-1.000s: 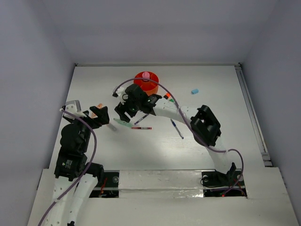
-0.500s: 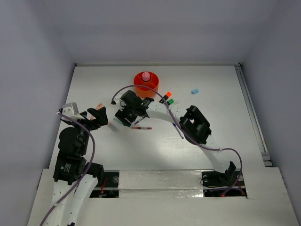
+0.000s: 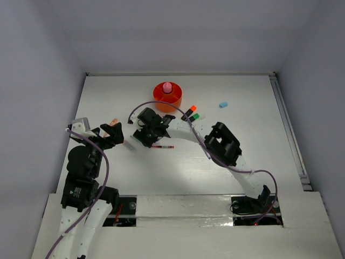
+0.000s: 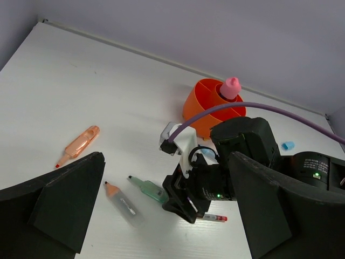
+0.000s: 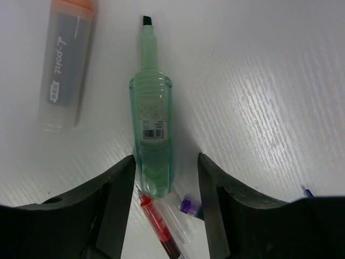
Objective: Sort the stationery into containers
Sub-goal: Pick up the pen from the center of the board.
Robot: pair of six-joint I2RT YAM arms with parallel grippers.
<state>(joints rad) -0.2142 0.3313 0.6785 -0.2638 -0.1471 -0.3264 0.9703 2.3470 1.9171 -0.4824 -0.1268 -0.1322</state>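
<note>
Right gripper point(image 3: 142, 134) low over the table's centre-left from above, left gripper point(image 3: 111, 135) near it. Orange cup point(image 3: 175, 102) farther back, pink bottle point(image 3: 167, 86) standing inside.

From the left wrist: fingers spread wide, gripping nothing. Peach highlighter point(image 4: 78, 145) and grey marker point(image 4: 123, 202) flat on the table.

From the right wrist: fingers parted, straddling the green highlighter point(image 5: 153, 140), not clamped. Red pen point(image 5: 159, 229) just beside its rear end.

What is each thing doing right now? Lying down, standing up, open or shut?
right gripper: jaws open, either side of the green highlighter.
left gripper: jaws open, empty.
green highlighter: uncapped, lying flat.
orange cup: standing upright.
pink bottle: upright in the orange cup.
grey marker: lying flat.
peach highlighter: lying flat.
red pen: lying flat.
</note>
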